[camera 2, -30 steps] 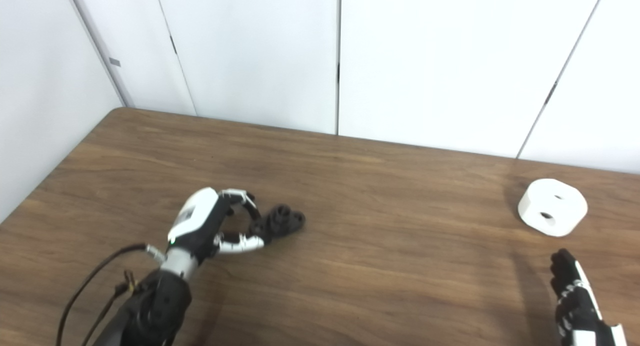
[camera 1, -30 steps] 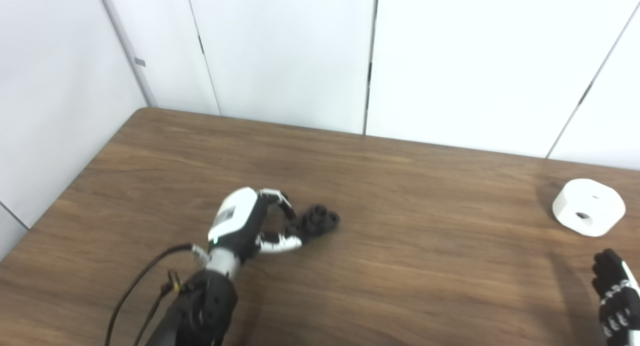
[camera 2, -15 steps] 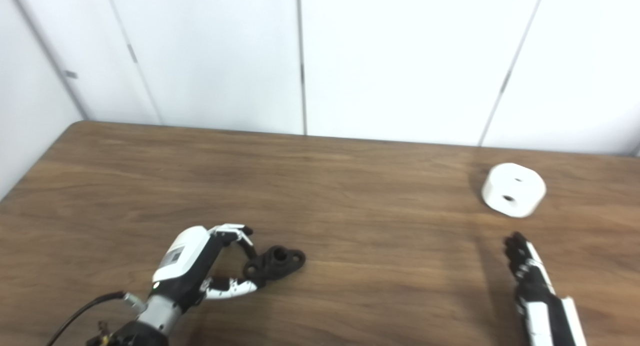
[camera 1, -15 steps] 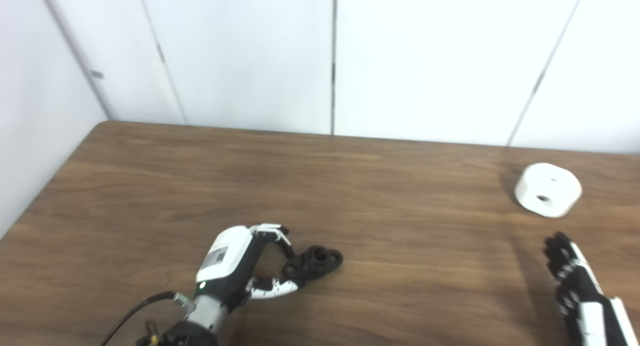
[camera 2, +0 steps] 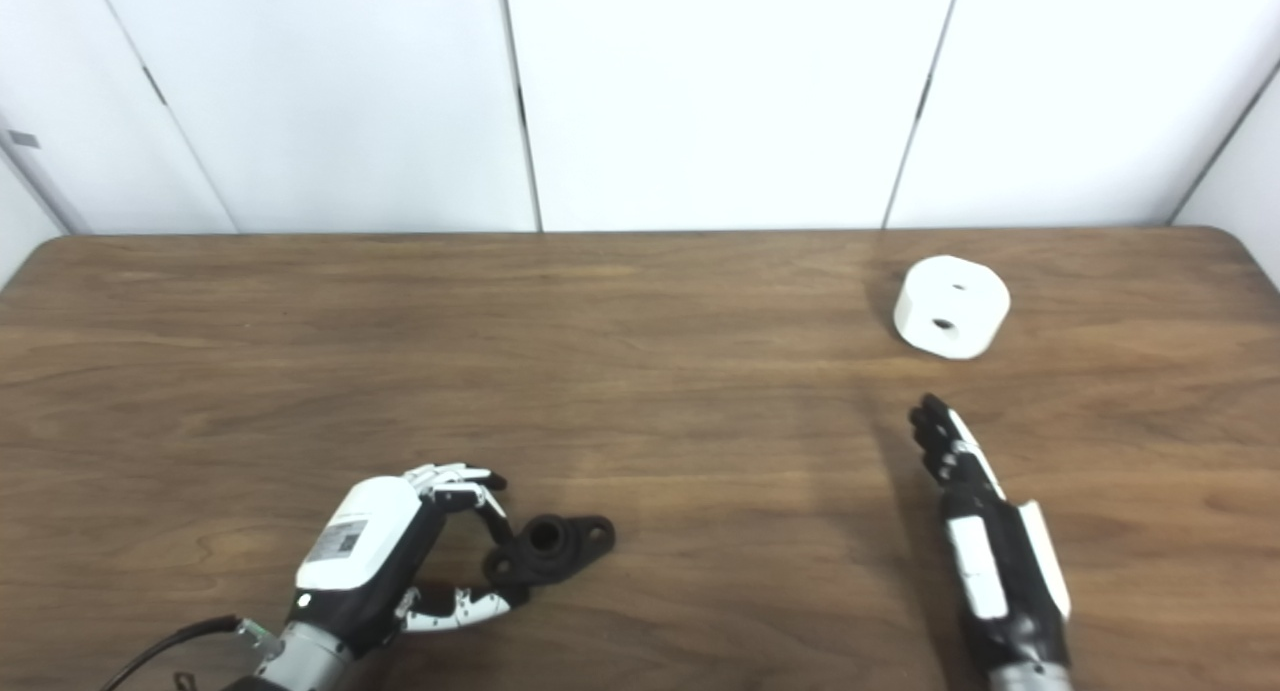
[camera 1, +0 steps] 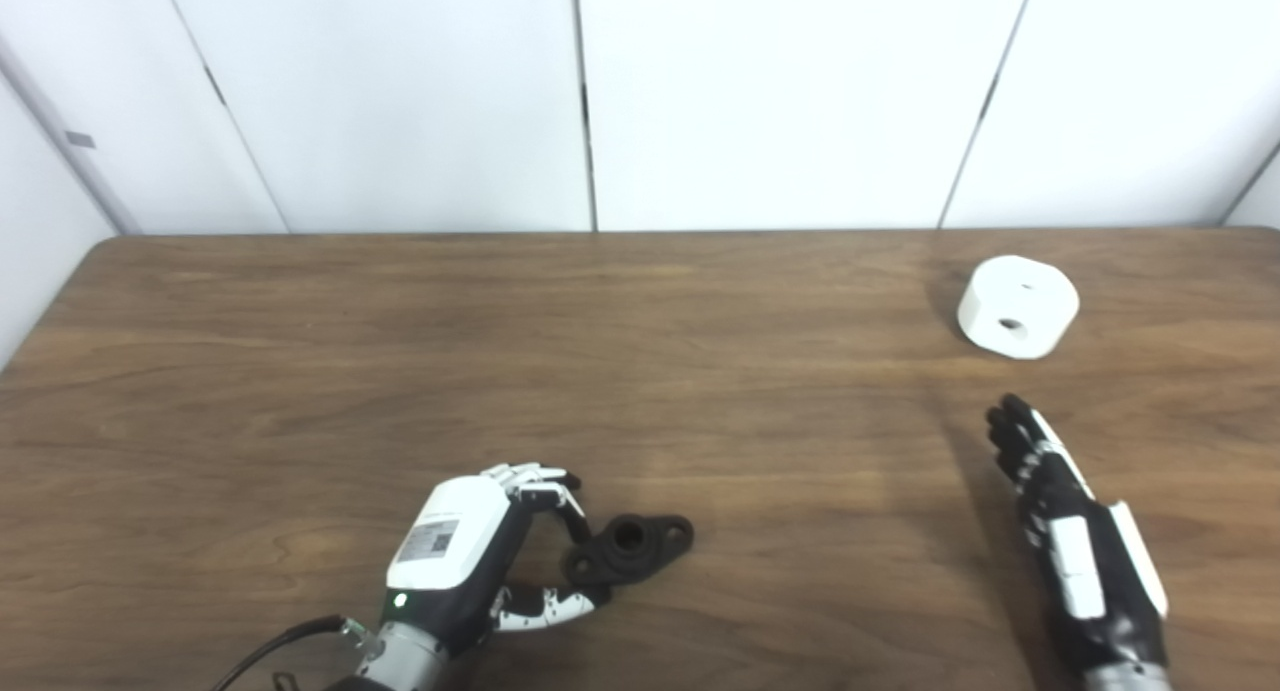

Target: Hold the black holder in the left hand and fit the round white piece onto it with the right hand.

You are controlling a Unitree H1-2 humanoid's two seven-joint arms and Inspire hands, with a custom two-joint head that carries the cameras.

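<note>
The head cameras have panned right and tilted since the earlier pictures, so most of the apparent shift of the whole scene is camera motion, not motion of the parts. The wooden table (camera 1: 300, 351) now shows its full far edge against the white wall panels (camera 1: 770, 91). The real change is at the left hand; the right hand (camera 1: 1060, 521) has barely moved and sits with fingers extended, straight and close together, holding nothing, pointing toward the round white piece (camera 1: 1018, 306). That piece rests on the table at the far right, well apart from the hand, with a hole visible in its side and a smaller one on top. The left hand (camera 1: 470, 556) has moved nearer and to the right, fingers and thumb curled around the left end of the black holder (camera 1: 630, 548), which is held up above the table with its centre bore facing up. Fingertips grip the holder. Judgement: the left hand already holds the holder, and the right hand has still to grasp the white piece; no fitting has begun. No object lies between the right hand and the white piece, and nothing else stands on the table.
</note>
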